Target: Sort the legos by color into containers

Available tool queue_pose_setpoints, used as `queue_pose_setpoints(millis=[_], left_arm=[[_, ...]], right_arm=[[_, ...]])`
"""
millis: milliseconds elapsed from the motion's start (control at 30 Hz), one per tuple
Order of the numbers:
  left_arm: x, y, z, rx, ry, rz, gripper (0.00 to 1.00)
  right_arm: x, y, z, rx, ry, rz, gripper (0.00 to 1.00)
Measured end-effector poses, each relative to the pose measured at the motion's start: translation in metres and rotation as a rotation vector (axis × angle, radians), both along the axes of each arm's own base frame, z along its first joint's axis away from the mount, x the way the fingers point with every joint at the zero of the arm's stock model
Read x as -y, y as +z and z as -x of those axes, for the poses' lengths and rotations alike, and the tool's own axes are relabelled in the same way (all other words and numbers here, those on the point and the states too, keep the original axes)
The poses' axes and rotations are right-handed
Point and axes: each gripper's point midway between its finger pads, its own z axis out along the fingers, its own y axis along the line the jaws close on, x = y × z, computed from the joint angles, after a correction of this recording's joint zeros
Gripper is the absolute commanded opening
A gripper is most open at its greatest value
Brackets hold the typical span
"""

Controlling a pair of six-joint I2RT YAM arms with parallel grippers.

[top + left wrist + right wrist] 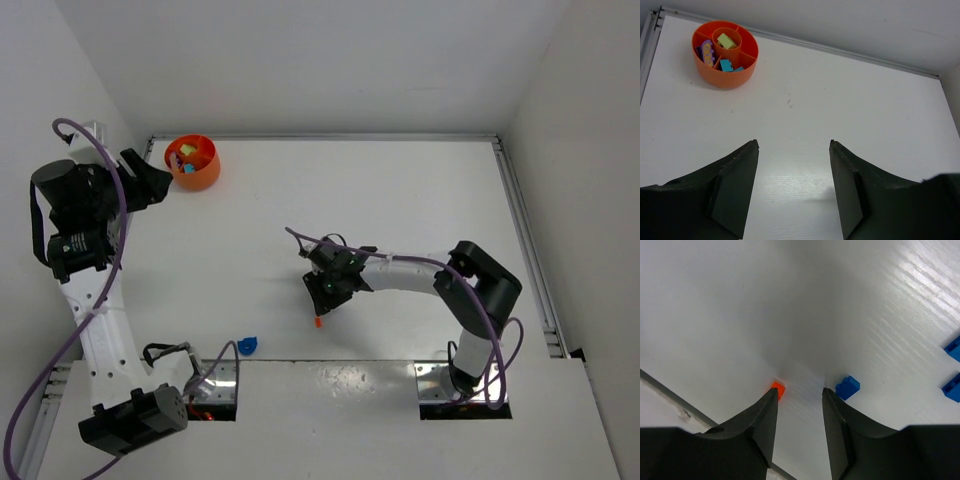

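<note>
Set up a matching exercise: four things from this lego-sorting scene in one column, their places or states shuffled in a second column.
Things
1. orange bowl
2. lime green brick
3. small orange piece
4. left gripper

Places or states
A. in the bowl's centre compartment
B. on the table, beside a fingertip of the right gripper
C. open, holding nothing
D. at the table's far left corner

Pairs: 1-D, 2-A, 3-B, 4-C

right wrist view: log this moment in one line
right gripper: open, empty | orange lego: beside one fingertip | blue lego: beside the other fingertip | left gripper: open, empty
</note>
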Motion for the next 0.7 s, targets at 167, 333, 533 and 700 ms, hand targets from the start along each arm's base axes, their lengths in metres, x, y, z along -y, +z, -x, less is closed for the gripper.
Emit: queue_pose_setpoints(millis=[167, 333, 533, 700], left_arm=[[-0.002, -0.005, -0.003, -0.017, 0.008, 0.020, 0.65], [-0.002, -0.011, -0.003, -0.032, 0.009, 0.030, 0.65], [-0.002, -0.018, -0.003, -0.048, 0.012, 0.034, 0.65], [-0.004, -0.019, -0.003, -0.050, 0.019, 0.020, 0.65]], right_arm=[[-0.002, -0.006, 0.007, -0.003, -0.038, 0.026, 0.41], [-0.008, -0.006, 0.012, 0.017, -0.035, 0.034, 0.40], [-0.018, -0.008, 0.018, 0.034, -0.022, 0.036, 0.37], [-0.037, -0.008, 0.018, 0.043, -0.003, 0.028, 0.33]])
